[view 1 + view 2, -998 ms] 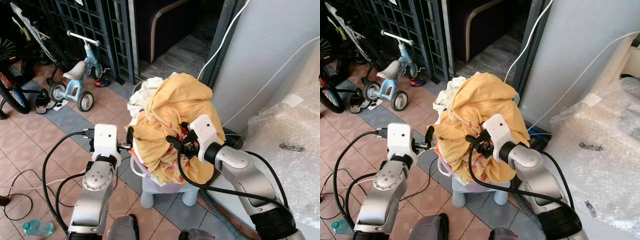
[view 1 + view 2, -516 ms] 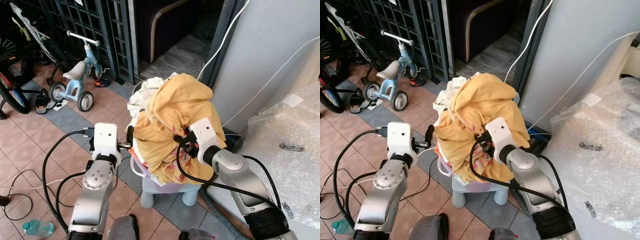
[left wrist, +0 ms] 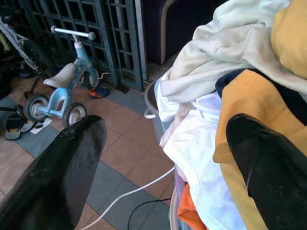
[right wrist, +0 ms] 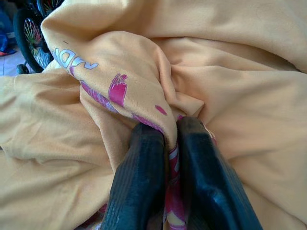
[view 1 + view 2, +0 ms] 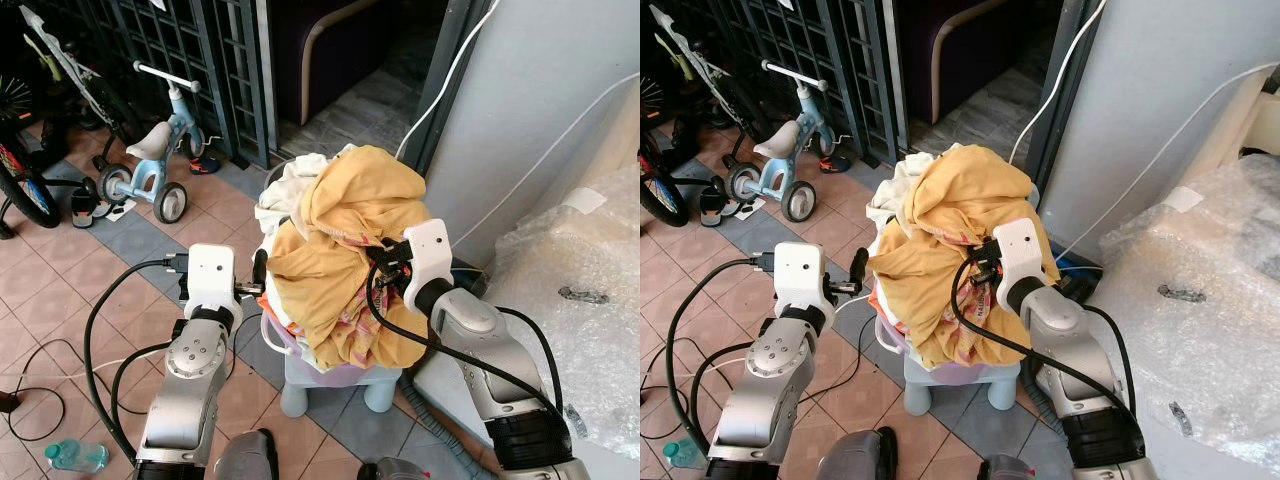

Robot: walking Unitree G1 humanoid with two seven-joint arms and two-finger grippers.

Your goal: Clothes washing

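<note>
Right wrist view showed the right gripper [image 4: 168, 139] closed on a fold of the yellow garment [image 4: 230, 86], the cloth with its pink print pinched between the two black fingers [image 4: 139, 163]. The garment lay on top of a heap of clothes in a laundry basket [image 5: 290, 345], which stood on a small pale stool [image 5: 300, 385] on the tiled floor [image 5: 60, 290]. The left gripper [image 3: 163, 158] was beside the heap, its fingers wide apart and holding nothing, near a white cloth [image 3: 201, 139]. A blue tricycle [image 5: 150, 150] stood further away by the dark grille [image 5: 200, 50].
</note>
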